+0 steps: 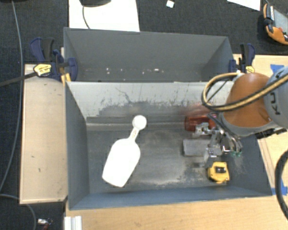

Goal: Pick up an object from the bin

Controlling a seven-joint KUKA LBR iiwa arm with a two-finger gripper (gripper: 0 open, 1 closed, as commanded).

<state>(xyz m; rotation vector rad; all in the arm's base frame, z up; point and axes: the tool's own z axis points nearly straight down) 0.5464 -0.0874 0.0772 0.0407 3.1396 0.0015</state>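
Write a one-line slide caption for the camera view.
Gripper low at right of the bin, among a grey block, a red object and a yellow tape measure; white scoop lies left.

Bin matt metal; scoop smooth wht plastic.

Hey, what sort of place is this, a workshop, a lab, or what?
Most likely a robotics lab or test cell: a cabled robot arm reaches from the right into a grey metal bin holding loose items such as a white scoop and a yellow tape measure.
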